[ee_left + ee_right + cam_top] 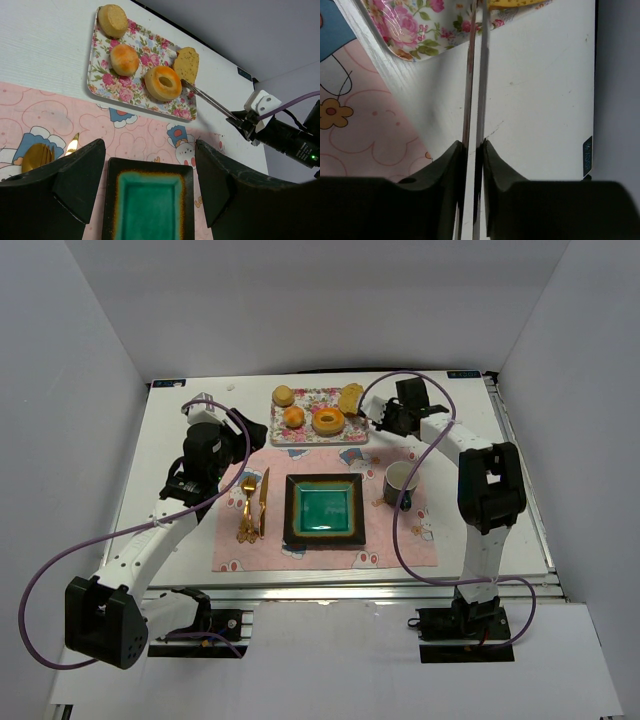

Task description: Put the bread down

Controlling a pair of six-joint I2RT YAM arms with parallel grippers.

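Top external view first: on the white bench (240, 392) I see a floral tray (310, 398) by the far edge. On it lie two round orange buns (284, 395) and a ring doughnut (328, 420). The bread (351, 397) is at the tray's far right corner, tipped up on its edge. It is pinched between the tips of thin metal tongs (210, 100). I cannot tell whether it touches the tray.

My right gripper (385, 418) sits just beyond the tray's right edge. From the right wrist, its two fingers (450, 165) are clenched on the tongs' blades, pressed almost together. The yellow bread shows at the very top of that picture.

My left gripper (150, 155) hangs released, jaws wide, grasping nothing. It is above the left part of the pink placemat (400, 540), near the golden fork (247, 505) and knife (263, 502).

A square dark plate (292, 510) with a green centre lies in the middle of the placemat. A mug (400, 483) stands just to the right of the plate, near the mat's far right corner.
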